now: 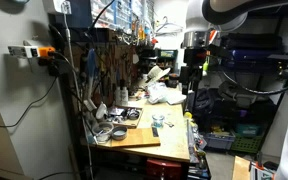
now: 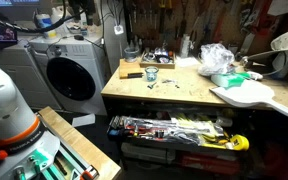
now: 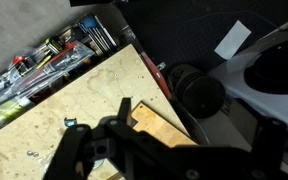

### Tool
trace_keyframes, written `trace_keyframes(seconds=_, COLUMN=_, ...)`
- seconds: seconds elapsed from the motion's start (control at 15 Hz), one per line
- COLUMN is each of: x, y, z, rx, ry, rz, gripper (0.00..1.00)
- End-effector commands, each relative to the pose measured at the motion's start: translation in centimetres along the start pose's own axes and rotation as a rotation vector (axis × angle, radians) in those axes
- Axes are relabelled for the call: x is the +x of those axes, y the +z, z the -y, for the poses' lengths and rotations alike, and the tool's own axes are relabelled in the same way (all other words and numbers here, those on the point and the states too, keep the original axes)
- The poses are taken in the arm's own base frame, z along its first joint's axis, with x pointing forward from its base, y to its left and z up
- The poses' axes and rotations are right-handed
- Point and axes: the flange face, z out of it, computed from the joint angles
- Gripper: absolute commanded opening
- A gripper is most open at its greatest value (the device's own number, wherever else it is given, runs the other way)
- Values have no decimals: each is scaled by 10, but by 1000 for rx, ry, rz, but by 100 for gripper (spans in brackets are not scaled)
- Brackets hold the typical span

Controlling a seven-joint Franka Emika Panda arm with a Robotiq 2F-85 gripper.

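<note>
In an exterior view, left to right: power strip (image 1: 29,50) upper left on the wall, with cables dropping off it. Pegboard (image 1: 99,65) packed with hand tools sits left of centre. Below it the workbench (image 1: 144,137), plywood top, runs away from the camera. It has a tray (image 1: 109,128) of small parts at near left, a small jar (image 1: 159,120) mid-bench and a white plastic bag (image 1: 164,95) at the far end. My gripper (image 1: 191,75) hangs right of centre in the upper half, above the far right edge of the bench, touching nothing. Dark shelving (image 1: 249,100) fills the right of the frame.

In an exterior view from the front of the bench: my base (image 2: 9,110) lower left, washing machine (image 2: 69,75) behind it. Then the bench, with the jar top centre. An open drawer (image 2: 174,130) crammed with tools sits under the front edge, the bag is upper right, and a white dustpan (image 2: 249,95) overhangs the right end.

Wrist view: the drawer is upper left, bare plywood runs across the middle, and loose screws (image 3: 69,123) lie lower left. A wood block (image 3: 159,122) lies on the top near the bench edge at centre frame. It is between my jaws and below them, with no contact visible. A black round part (image 3: 199,95) sits just past the edge, with a white body at right. Jaws are spread wide, nothing in them.
</note>
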Motion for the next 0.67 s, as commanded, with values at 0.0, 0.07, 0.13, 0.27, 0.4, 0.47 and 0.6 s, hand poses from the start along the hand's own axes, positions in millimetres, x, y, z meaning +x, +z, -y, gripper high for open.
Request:
trace_keyframes(seconds=0.0, x=0, y=-1, z=0, rx=0, ry=0, rz=0, gripper=100)
trace_keyframes(seconds=0.07, x=0, y=-1, z=0, rx=0, ry=0, rz=0, gripper=100)
trace_keyframes(seconds=0.13, x=0, y=-1, z=0, rx=0, ry=0, rz=0, gripper=100)
trace_keyframes(seconds=0.27, x=0, y=-1, z=0, rx=0, ry=0, rz=0, gripper=100)
trace_keyframes(seconds=0.4, x=21, y=5, z=-14, rx=-2, ry=70, rz=-40, gripper=100)
trace_keyframes(seconds=0.47, x=33, y=11, z=-24, rx=-19, ry=106, rz=-71, gripper=100)
trace_keyframes(seconds=0.6, x=54, y=20, z=-38, rx=-27, ry=151, rz=-112, gripper=100)
